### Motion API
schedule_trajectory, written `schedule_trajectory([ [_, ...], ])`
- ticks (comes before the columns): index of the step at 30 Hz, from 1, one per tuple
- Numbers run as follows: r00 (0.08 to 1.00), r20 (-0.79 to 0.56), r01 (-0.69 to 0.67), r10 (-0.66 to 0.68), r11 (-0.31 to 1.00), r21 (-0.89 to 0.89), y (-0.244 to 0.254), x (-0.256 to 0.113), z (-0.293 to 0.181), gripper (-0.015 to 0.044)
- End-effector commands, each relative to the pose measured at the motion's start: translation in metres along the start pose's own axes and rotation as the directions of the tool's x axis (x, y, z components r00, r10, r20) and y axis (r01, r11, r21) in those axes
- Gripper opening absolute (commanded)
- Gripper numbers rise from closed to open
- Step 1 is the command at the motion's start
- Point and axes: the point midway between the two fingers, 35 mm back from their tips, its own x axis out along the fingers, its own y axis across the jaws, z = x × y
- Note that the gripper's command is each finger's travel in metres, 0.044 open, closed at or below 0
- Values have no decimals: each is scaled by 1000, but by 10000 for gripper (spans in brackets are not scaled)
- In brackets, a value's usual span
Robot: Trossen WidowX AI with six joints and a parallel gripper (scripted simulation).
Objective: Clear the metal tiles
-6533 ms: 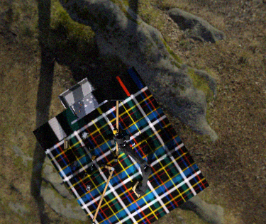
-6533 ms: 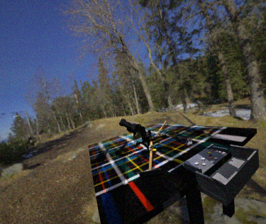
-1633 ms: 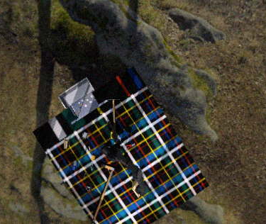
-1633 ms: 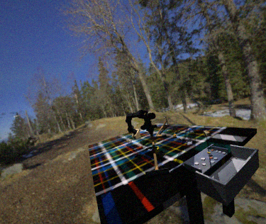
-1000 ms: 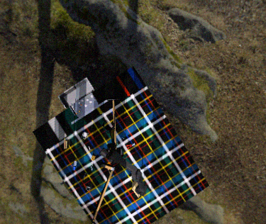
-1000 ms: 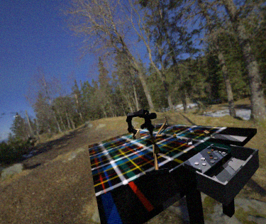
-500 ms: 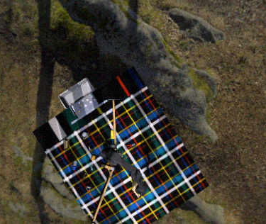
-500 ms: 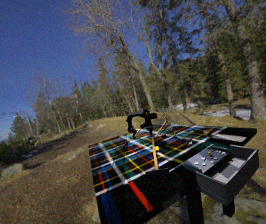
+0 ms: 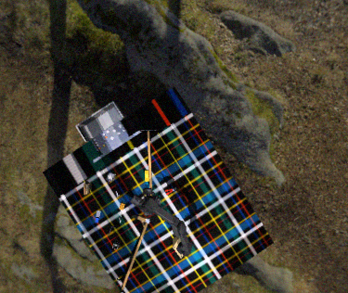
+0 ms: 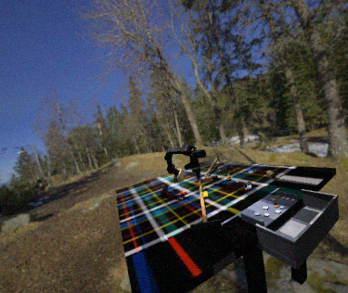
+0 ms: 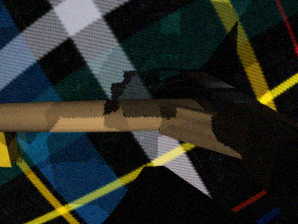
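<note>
Tiles on the bench plate (image 9: 100, 142) (image 10: 252, 218) — catch box (image 9: 82, 133) (image 10: 299, 248) adjoining its far end.

Worktop (image 9: 252, 227) (image 10: 127, 273): widest passage runs along the long edge farther from the box (image 9: 95, 113) (image 10: 299, 257), from the blue-striped corner inward. Arm (image 9: 166, 214) (image 10: 180, 150) blocks the middle low down. Scraper handle (image 9: 149, 158) (image 10: 202, 204) (image 11: 85, 116) bars sideways travel between arm and box-side short edge; yellow block (image 9: 147, 175) (image 10: 205, 194) (image 11: 6, 150) just beside it, red piece (image 9: 169, 191) (image 10: 182, 194) across from it. Other long edge: rod (image 9: 135, 256) (image 10: 212, 168) slants toward it, small pieces scattered near. Box walls stand up beyond the short edge; approach from above is open.
</note>
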Motion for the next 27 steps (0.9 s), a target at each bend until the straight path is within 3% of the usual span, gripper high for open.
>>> schedule_trajectory([
  [1,1000,9,8,-8,1000,-7,-1,10,2,0],
  [27,1000,7,9,-9,1000,-7,-19,12,-2,0],
])
